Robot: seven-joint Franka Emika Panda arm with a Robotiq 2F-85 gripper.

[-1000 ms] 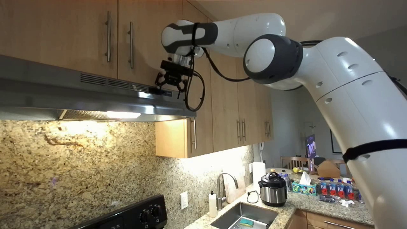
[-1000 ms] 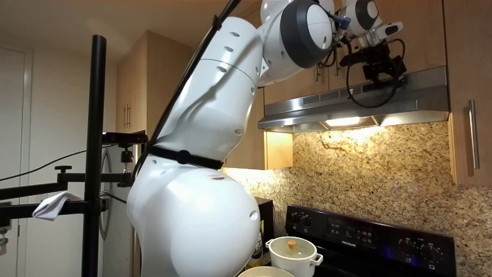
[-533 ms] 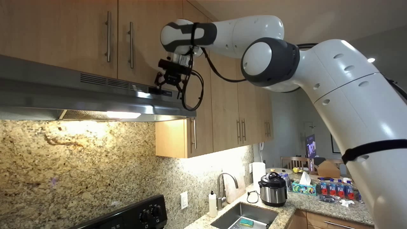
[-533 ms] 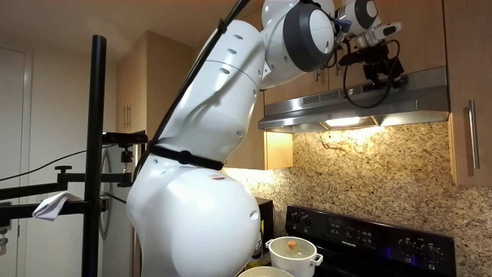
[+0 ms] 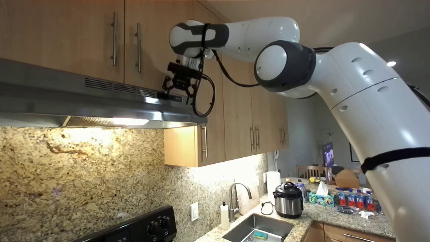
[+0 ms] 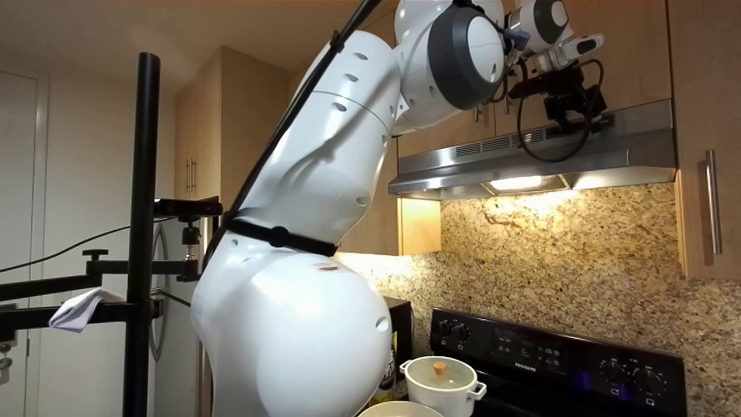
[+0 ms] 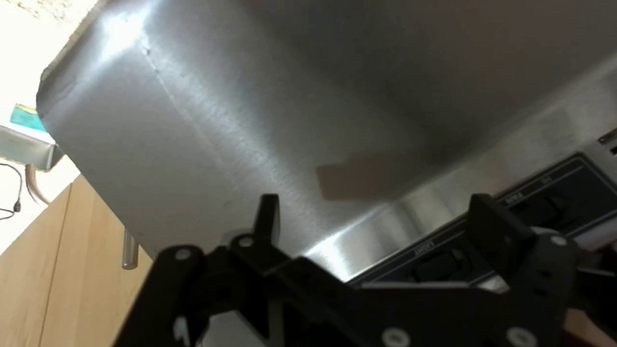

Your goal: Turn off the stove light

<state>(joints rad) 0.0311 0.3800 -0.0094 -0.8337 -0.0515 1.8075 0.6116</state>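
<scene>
By the hood panel [image 7: 453, 241] lettered LIGHT, FAN and, seemingly, HI, the tool [image 7: 376, 198] stands wide.

I'm in a kitchen: stainless range hood [image 5: 100, 101] over a black stove [image 6: 567, 370], lidded pot [image 6: 441, 391] near its left end. To the right: wood cabinets [image 5: 235, 111], a sink [image 5: 275, 226] with faucet [image 5: 232, 213], and a steel multicooker [image 5: 289, 204] on the far counter [image 5: 324, 215].

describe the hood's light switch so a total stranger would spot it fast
Find the steel range hood under the wooden cabinets, then the black panel on its front. The light switch is marked LIGHT; its neighbour, the fan switch, is marked FAN.
</scene>
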